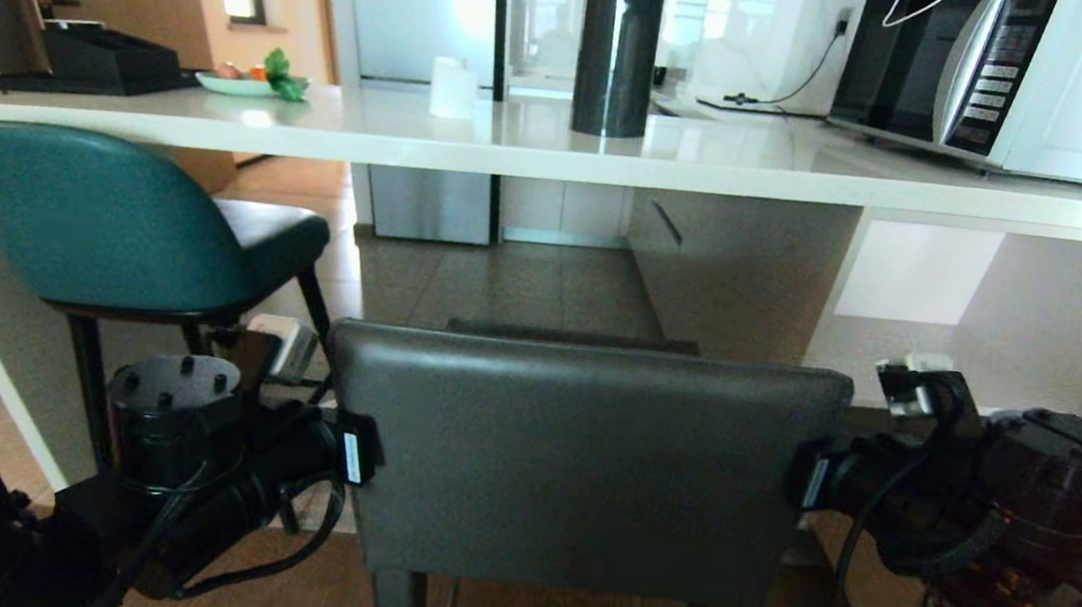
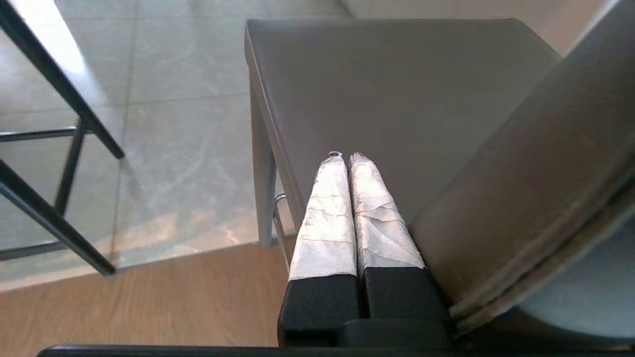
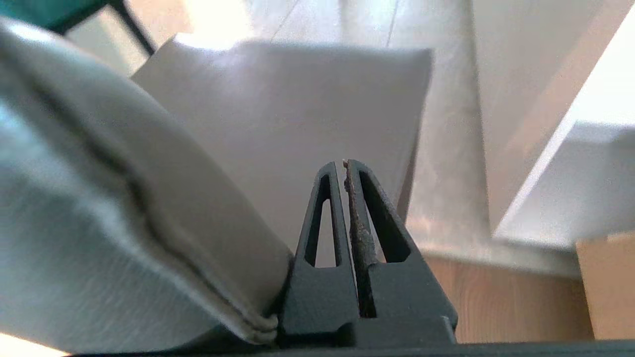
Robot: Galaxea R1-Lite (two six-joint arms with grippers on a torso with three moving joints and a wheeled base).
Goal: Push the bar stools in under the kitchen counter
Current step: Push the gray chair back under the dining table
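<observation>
Under the long glossy off-white stone-look kitchen counter [image 1: 537, 147], the teal curved-back stool [image 1: 88, 216] sits tucked; beside it, the closed left gripper [image 2: 346, 158] and closed right gripper [image 3: 344, 166] flank the dark grey boxy leather stool [image 1: 580, 458], still outside. Nothing is clamped, so uneven pushing could twist it into the teal stool's thin legs.

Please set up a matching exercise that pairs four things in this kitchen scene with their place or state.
Things:
1. teal stool
2. grey stool
3. left tool
4. black cylinder

Places or states:
A. stands upright on the kitchen counter
B. shut, beside the backrest's left edge, over the seat
C. at the left, its seat already under the counter's edge
D. in the middle, in front of the counter, between both arms

Pairs: 1-C, 2-D, 3-B, 4-A

The right tool, also shut, sits at the grey stool's other side.
</observation>
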